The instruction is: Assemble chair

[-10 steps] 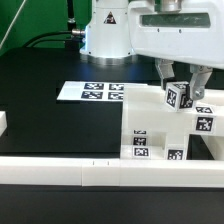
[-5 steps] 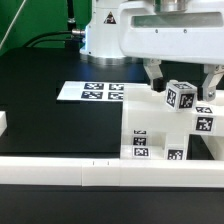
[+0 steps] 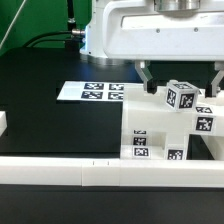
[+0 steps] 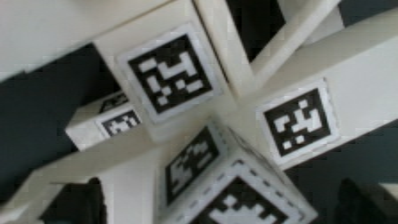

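The partly built chair [image 3: 150, 128] stands at the exterior view's right, a white blocky body with several tags. A cube-ended peg [image 3: 181, 97] sits on top of it, tilted, with its tags showing. My gripper [image 3: 181, 74] hangs just above that peg and is open. Its two fingers [image 3: 147, 76] stand wide on either side and touch nothing. The wrist view looks straight down on the peg's cube [image 4: 246, 192] and the crossing white bars of the X-braced frame [image 4: 267, 60]. Dark fingertips [image 4: 79, 200] show at both sides of the cube.
The marker board [image 3: 92, 92] lies flat on the black table, on the exterior view's left of the chair. A long white border rail [image 3: 60, 171] runs along the front edge. A small white block [image 3: 3, 122] sits at the far left. The arm's base [image 3: 105, 35] stands behind.
The jaws have spread from around the cube-ended peg and let it go. The hand has stayed at the same height; the peg stays on the chair.
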`<state>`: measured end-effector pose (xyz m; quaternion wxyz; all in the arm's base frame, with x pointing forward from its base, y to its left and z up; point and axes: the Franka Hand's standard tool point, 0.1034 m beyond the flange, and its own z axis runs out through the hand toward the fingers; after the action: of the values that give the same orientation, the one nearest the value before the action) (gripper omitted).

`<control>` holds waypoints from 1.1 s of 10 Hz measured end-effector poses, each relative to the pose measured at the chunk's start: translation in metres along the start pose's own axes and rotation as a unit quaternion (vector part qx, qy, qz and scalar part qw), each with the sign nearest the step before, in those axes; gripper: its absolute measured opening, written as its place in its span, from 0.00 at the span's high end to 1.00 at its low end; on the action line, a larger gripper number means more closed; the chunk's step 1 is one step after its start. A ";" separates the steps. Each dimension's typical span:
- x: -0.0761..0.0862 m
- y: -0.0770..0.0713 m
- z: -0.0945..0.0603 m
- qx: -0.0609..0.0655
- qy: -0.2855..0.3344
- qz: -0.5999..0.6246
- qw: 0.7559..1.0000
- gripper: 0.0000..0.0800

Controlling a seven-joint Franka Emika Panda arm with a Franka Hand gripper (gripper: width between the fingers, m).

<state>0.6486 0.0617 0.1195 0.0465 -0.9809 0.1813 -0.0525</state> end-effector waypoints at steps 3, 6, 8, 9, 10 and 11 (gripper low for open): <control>0.003 -0.001 0.000 -0.012 0.004 -0.130 0.991 0.19; 0.003 0.000 0.001 -0.023 0.003 -0.253 0.967 0.19; 0.004 0.000 0.001 -0.023 0.005 -0.286 0.958 0.19; 0.004 0.000 0.001 -0.023 0.006 -0.283 0.959 0.33; 0.004 0.000 0.001 -0.023 0.006 -0.283 0.959 0.33; 0.004 0.000 0.001 -0.022 0.006 -0.278 0.960 0.56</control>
<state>0.6524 0.0609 0.1187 0.0072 -0.9932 -0.0966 -0.0648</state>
